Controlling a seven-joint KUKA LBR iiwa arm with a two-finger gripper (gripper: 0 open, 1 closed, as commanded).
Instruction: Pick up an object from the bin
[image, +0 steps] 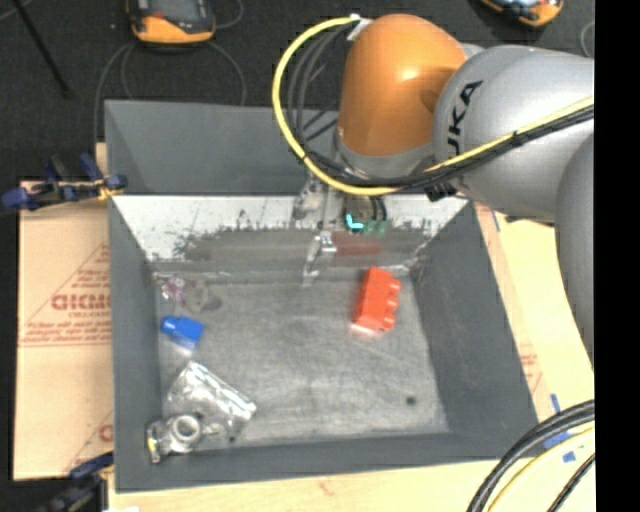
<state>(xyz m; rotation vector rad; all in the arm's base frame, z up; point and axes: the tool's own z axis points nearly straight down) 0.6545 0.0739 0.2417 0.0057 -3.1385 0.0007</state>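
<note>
Well left of the gripper (318, 250) lie a blue cap (181, 329) and a crumpled clear bag (210, 398), while the gripper, its opening unreadable and nothing seen in its grasp, hangs by the bin (200, 215) back wall, likely at the approach step, and the red block (376, 300) near its right would call for a short shift and a descent.

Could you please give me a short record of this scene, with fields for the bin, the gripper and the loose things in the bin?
bin: grey metal bin
gripper: low by the back wall, about mid-width
nearest thing: orange-red block, on the floor just right of the gripper in the view, apart from it
left side: blue cap; small clear piece with purple spots behind it
front left corner: crumpled clear wrapper, with a metal fitting at its front edge
</note>
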